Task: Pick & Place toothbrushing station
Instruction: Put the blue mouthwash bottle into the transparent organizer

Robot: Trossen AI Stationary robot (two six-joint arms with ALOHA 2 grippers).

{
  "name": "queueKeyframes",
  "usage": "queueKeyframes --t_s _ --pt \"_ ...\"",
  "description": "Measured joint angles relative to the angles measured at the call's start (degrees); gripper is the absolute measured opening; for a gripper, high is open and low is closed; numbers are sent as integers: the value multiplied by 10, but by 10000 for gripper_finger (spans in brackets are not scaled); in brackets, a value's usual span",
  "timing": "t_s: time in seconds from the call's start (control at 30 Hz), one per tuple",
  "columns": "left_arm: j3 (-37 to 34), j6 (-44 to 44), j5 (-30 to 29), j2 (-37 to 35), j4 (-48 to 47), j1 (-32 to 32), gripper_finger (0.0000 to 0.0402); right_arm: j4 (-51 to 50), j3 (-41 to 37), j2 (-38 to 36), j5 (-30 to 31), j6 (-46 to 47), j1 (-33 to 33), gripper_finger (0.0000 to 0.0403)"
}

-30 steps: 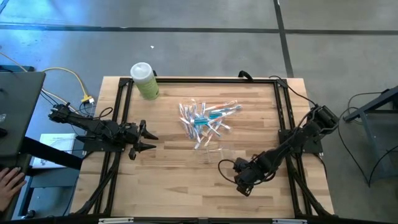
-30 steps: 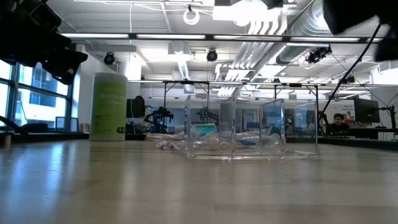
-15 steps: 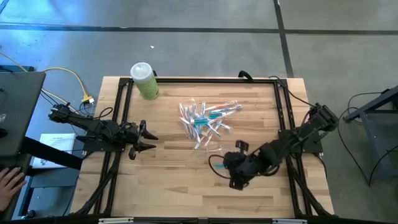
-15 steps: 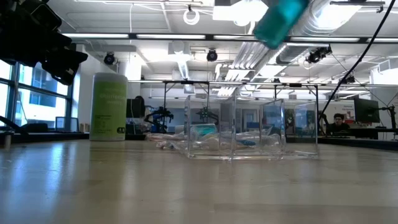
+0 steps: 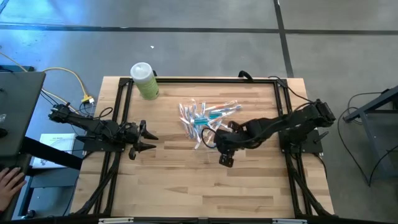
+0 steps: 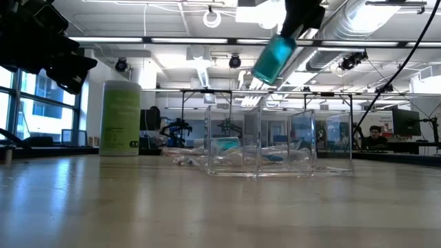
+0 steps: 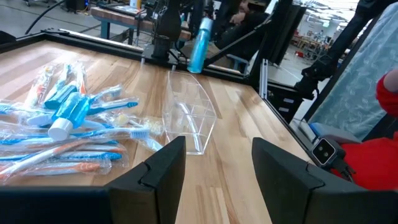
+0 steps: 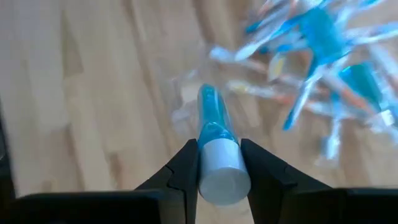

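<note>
A pile of wrapped toothbrushes with teal and orange parts [image 5: 205,118] lies mid-table. The clear plastic holder [image 6: 262,141] stands on the wood just near of it. My right gripper [image 5: 219,142] hangs over the holder, pointing steeply down, shut on a teal tube with a white cap [image 6: 274,58], high above the table. My left gripper [image 5: 146,138] waits level at the table's left side, open and holding nothing; from there it faces the pile [image 7: 68,130] and the holder [image 7: 189,118]. My right gripper pinches the tube's white cap end [image 8: 219,168] between its two fingers [image 8: 186,163]. The teal body [image 8: 210,112] sticks out past the fingertips, in line with them. The tube hangs slanted below the gripper, lifted clear above the holder.
A light-green bottle with a white cap [image 5: 144,79] stands at the far left corner. A black frame rail [image 5: 199,79] runs along the table's far edge and down both sides. Bare wood lies along the near half of the table.
My right gripper, still shut on the teal tube, has swung from the near right part of the table toward the holder and pile, rising and rolling its wrist. The tube has come into the low view, slanted above the holder.
</note>
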Motion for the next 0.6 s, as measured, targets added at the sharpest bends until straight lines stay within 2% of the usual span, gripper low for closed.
queueKeyframes --t_s 0.13,0.43,0.6 --pt "0 0 0 0 0 0 180 3 0 17 -56 -15 -16 89" --pt "0 -2 0 0 1 0 180 -13 0 73 -87 -44 -45 89" --pt "0 -5 0 0 1 0 180 -35 0 97 -84 -63 -64 89"
